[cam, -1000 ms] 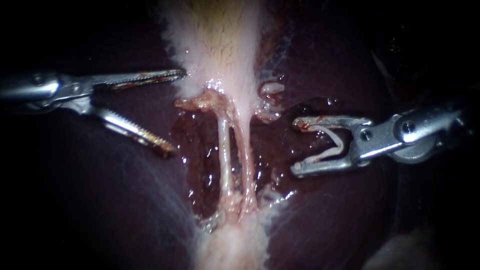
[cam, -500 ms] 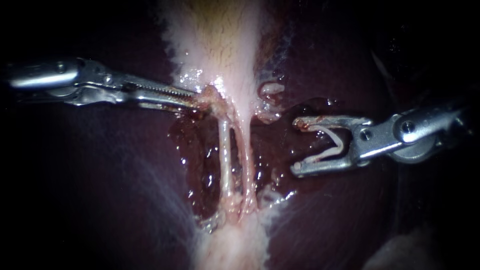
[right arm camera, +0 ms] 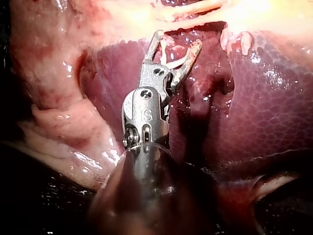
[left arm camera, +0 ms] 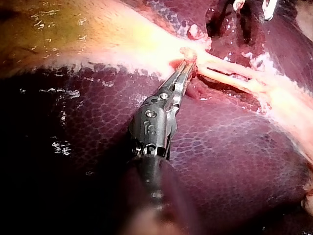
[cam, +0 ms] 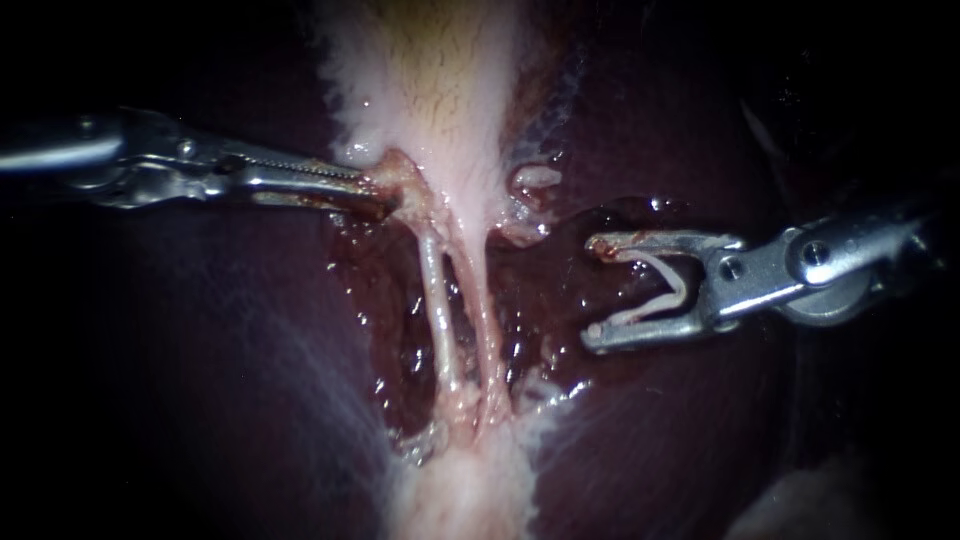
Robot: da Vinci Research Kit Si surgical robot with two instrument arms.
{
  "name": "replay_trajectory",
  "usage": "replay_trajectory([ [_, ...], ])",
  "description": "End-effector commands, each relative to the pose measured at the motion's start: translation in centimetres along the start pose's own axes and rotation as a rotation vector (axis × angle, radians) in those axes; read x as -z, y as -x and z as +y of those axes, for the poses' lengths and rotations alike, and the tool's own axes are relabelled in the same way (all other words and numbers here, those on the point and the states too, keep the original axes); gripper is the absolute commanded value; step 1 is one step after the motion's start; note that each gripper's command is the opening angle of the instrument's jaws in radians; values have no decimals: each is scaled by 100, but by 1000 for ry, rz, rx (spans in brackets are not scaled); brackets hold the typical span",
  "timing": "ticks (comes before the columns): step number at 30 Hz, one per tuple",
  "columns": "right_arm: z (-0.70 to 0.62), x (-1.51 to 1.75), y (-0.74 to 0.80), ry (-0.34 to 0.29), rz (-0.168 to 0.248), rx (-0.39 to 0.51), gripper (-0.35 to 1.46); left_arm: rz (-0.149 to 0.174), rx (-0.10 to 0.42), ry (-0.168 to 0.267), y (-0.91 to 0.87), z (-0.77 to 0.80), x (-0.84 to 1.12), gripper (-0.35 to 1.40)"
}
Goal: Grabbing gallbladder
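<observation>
Both jaws of the left instrument (cam: 370,185), lately apart, now clamp the gallbladder (cam: 440,90) edge: grab looks made. Right instrument (cam: 593,292) jaws cradle a clip (cam: 682,285).

Two instruments are shown: left instrument (cam: 372,190) and right instrument (cam: 596,292). Two tubes (cam: 437,310), one clip (cam: 668,290), one gallbladder (cam: 440,90) and one liver (cam: 200,380) are counted; two jaws are borne by each instrument.
</observation>
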Motion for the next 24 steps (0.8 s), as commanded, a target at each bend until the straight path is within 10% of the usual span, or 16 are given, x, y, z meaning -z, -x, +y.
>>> replay_trajectory([
  [1,0,0,0,1,0,0,50,-1,5,1,-6,3,7,-35],
  [11,1,0,1,1,0,0,50,49,29,-4,-43,18,52,-35],
  [24,1,-1,1,1,0,0,50,52,31,-8,-42,19,54,-35],
])
